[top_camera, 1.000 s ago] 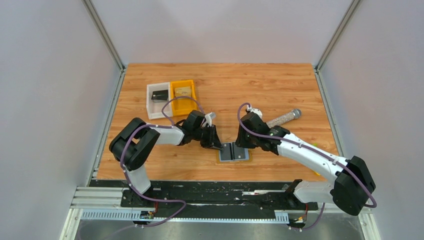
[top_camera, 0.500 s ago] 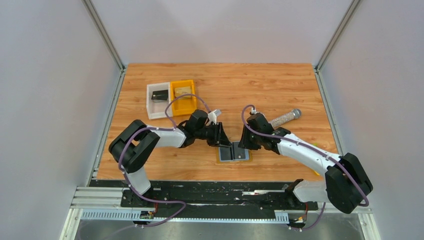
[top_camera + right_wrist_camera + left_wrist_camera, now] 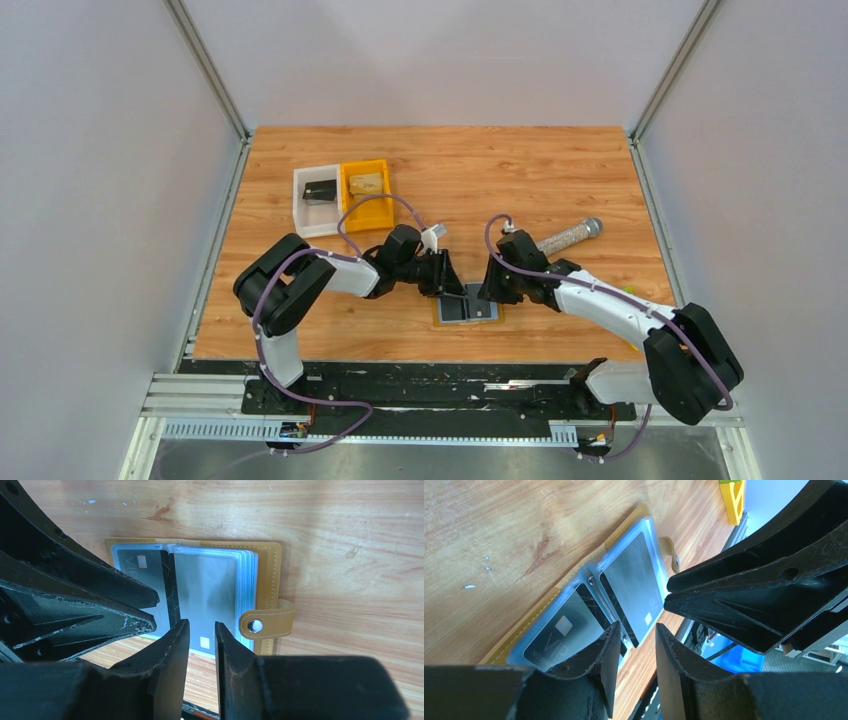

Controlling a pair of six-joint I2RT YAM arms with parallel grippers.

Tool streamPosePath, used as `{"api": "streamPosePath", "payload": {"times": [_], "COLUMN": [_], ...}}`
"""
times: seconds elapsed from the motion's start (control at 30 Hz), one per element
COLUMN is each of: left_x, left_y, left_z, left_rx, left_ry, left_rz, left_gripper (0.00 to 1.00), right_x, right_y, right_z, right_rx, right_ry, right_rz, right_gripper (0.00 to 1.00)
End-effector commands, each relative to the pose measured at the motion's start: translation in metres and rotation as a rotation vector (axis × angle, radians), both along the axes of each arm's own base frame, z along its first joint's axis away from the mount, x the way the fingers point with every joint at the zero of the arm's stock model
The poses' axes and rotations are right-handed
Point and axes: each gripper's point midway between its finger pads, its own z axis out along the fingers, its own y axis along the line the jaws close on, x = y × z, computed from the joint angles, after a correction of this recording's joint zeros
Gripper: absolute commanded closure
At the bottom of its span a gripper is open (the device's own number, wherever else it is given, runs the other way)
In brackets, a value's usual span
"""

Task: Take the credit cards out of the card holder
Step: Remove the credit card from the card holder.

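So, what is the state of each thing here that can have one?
card holder: open flat, cards inside both panels.
strap: unsnapped.
left gripper: jaws apart, empty.
right gripper: jaws apart, empty.
white bin: holds a dark item.
orange bin: holds a tan item.

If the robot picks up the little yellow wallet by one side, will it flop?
Probably yes: the wallet lies open like a book, so it likely folds at the middle. Its stacked clear sleeves look thin and bendy. The cards inside may stiffen each half.
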Motion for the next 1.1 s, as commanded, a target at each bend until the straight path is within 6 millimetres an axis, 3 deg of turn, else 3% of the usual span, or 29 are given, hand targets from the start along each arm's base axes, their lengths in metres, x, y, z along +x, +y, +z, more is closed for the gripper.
{"api": "streamPosePath", "payload": {"times": [0.0,0.47,0.73,0.93,1.07], "left_x": [0.005,0.004,0.001,-0.002,-0.002], "left_y": [-0.009,-0.009,-0.015,-0.020,-0.020], "left_z": [0.001,-0.017,-0.015,-0.010,-0.008], "left_rx": [-0.029,-0.004,-0.035,-0.075,-0.085], "left_ry": [-0.039,-0.022,-0.014,0.001,0.002], "left_rz": [0.000,0.014,0.007,0.002,0.004], "left_gripper": [0.60,0.60,0.61,0.66,0.75], "right_x": [0.006,-0.004,-0.007,-0.008,-0.008], "right_y": [0.003,-0.007,-0.007,-0.006,-0.006], "right_z": [-0.004,-0.028,-0.032,-0.033,-0.034], "right_rx": [0.013,-0.013,-0.006,-0.001,-0.001], "right_ry": [-0.021,0.021,0.033,0.037,0.038], "right_rz": [0.008,-0.023,-0.025,-0.025,-0.027], "right_gripper": [0.74,0.75,0.76,0.76,0.76]}}
